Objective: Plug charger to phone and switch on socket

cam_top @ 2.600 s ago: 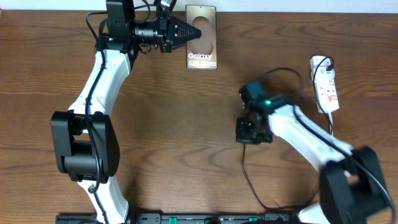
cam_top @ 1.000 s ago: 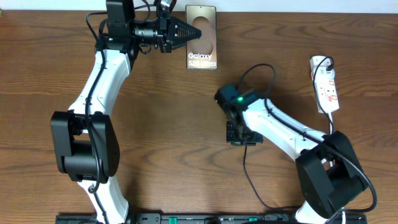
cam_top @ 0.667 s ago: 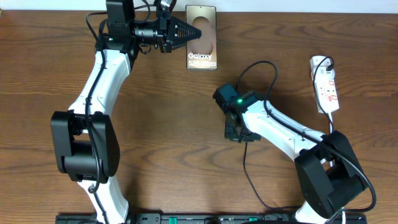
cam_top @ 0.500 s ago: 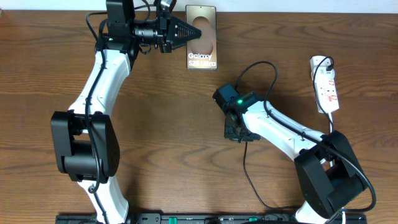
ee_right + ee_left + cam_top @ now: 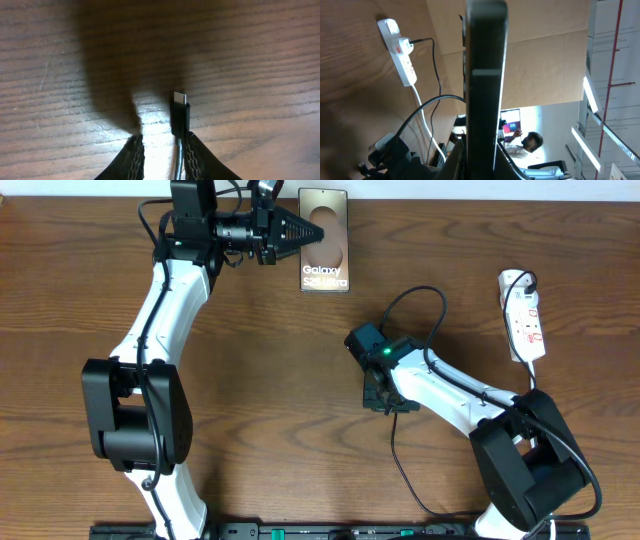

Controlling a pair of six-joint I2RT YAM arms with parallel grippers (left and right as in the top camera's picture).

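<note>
You are seeing a tabletop (image 5: 260, 380) carrying the socket (image 5: 524, 320) far right, and the phone (image 5: 325, 260) held above the back edge.
Overhead alone is reading "Galaxy S25 Ultra", left end effector (image 5: 298, 230) clamping the phone's edge; the right wrist alone is showing the right end effector (image 5: 163, 139) slightly parted around the charger (image 5: 180, 117), its black, silver-tipped plug lying mid-tabletop.

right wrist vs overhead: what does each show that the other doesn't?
Right wrist only: the charger plug with its silver end, unclamped between the open fingers of the right pincer. Overhead only: the phone, the socket and how both arms are placed. Shared: the wooden table and the right pincer pointing down at it.
</note>
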